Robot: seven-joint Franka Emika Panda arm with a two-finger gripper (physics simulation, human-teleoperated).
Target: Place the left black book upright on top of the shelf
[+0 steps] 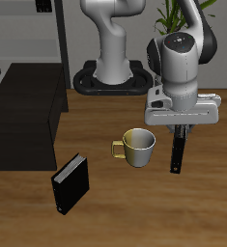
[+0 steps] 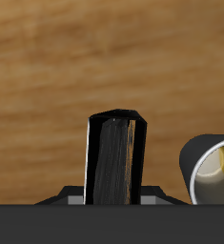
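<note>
The tool (image 1: 180, 123) is closed on the left black book (image 1: 178, 150), which hangs upright below it, apparently clear of the desk (image 1: 212, 207), just beside the yellow mug (image 1: 137, 147). Pickup therefore appears complete; transport and placement remain, since the shelf (image 1: 28, 111) stands well apart at the far end of the desk with its flat top bare. The second black book (image 1: 71, 183) rests near the desk's front edge, untouched.

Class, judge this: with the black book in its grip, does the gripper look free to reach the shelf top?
Probably yes: the gripper holds the left black book off the table, the shelf top is bare, and only the mug stands between.
</note>
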